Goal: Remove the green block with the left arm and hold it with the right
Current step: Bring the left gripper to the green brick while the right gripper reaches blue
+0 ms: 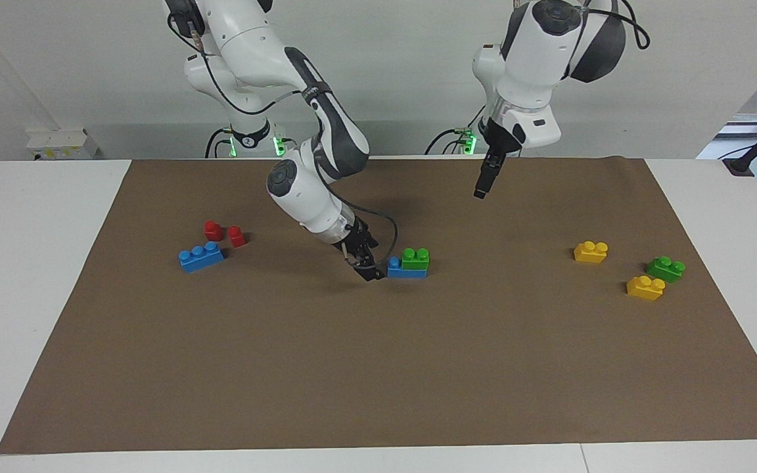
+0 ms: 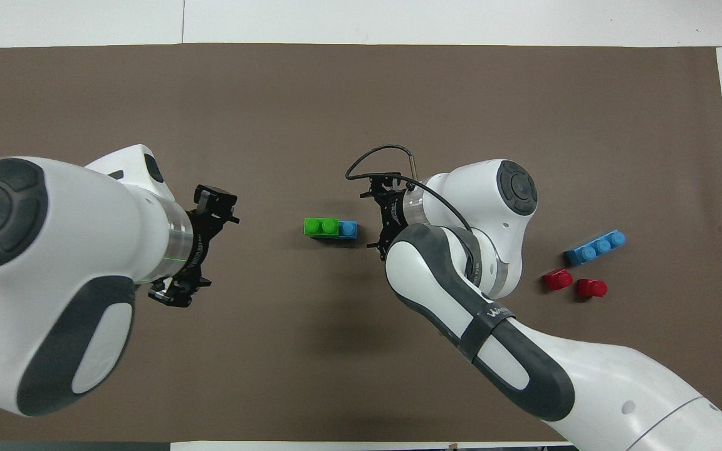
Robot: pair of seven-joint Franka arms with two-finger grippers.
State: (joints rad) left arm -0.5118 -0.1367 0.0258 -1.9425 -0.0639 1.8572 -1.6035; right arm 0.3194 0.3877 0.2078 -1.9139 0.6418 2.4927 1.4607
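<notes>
The green block [image 1: 415, 257] [image 2: 321, 226] sits stacked on a blue brick [image 1: 405, 269] [image 2: 346, 229] pretty much mid-mat, covering the part of the brick toward the left arm's end, so one blue stud pokes out bare at the other end. The right gripper [image 1: 369, 272] [image 2: 381, 220] is down low at the mat, tilted, just beside that bare-stud end of the blue brick. It looks very close to the brick, but it's not actually pinching it, just next to it.

The left gripper [image 1: 481, 190] [image 2: 201, 250] hangs up in the air over bare mat [image 1: 378, 368] [image 2: 361, 94], well apart from the stack, pointing down. Its fingers stand wide open.

Other stuff on the mat: a second green brick [image 1: 666, 268] with two yellow bricks [image 1: 591, 251] near it at the left arm's end. At the right arm's end there's another blue brick [image 1: 201, 256] [image 2: 595, 247] and two little red pieces [image 1: 224, 233] [image 2: 574, 283] just beside it, nearer to the robots.
</notes>
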